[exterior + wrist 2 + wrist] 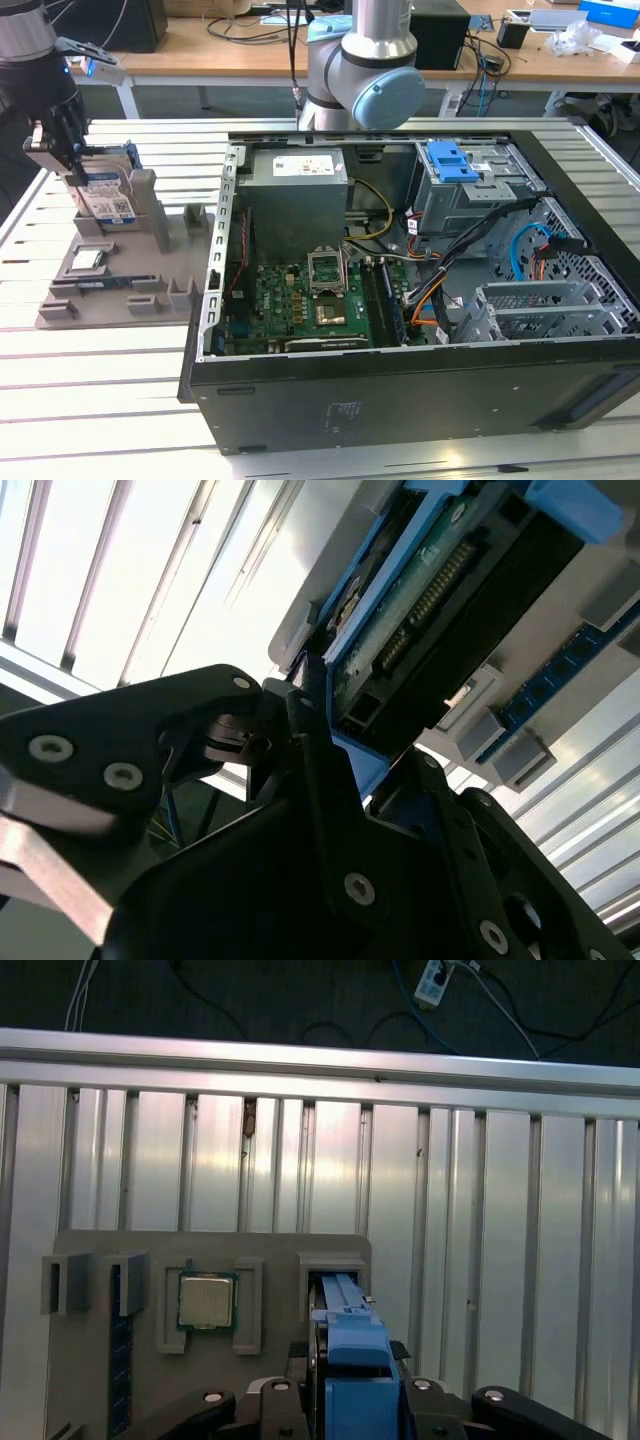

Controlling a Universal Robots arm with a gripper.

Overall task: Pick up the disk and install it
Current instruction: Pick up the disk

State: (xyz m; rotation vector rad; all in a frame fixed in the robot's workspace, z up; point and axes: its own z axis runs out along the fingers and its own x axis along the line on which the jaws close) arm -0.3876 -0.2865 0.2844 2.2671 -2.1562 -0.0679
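Pincer (68, 160) clenched on my upright silver hard drive in blue plastic carrier (108, 200), slotted in grey plastic holder tray (100, 300), slatted metal table (100, 385).

You have the disk (108, 197) standing upright on its short end in a slot of the grey holder (150, 270), at the exterior view's left and well apart from the open computer case (400, 390). Its broad silver face carries a white label with blue bands and is turned toward that camera. Blue carrier plastic shows along its top and one side.

In the first wrist view you see the disk (352, 1345) edge-on, its blue rim rising out of the holder's slot. In the second wrist view the disk (432, 585) shows its other face: a green circuit board and a row of connector pins, edged by the blue frame.
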